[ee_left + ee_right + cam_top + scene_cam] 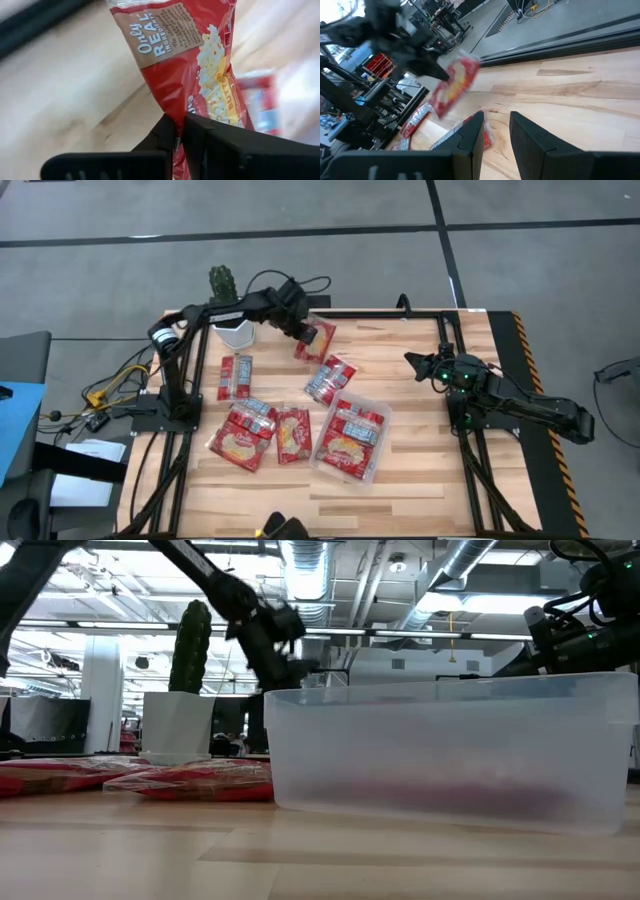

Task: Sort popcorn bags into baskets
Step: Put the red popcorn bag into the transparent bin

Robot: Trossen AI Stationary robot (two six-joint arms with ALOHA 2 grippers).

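My left gripper (303, 330) is over the table's far middle, shut on a red popcorn bag (316, 338). The right wrist view shows that bag (452, 87) in the air. Other red bags lie flat on the wood: one (235, 376) at the left, one (330, 379) in the middle, and three (243, 436) (293, 435) nearer the front. The clear bin (372, 467) stands at the near middle with bags in it. My right gripper (413, 363) waits open at the right, touching nothing. My left gripper pinches the bag between its two fingers at one end (175, 107), where the foil is crumpled together. The rest of the bag (190, 60) reaches out past the fingertips. The bag is lifted clear of the table and hangs tilted (451, 90).
A white pot (235, 332) with a cactus (221, 280) stands at the far left, close to my left arm. A black frame rail (400, 313) runs along the far edge and down both sides. Bare wood (420, 430) lies between the bin and my right arm.
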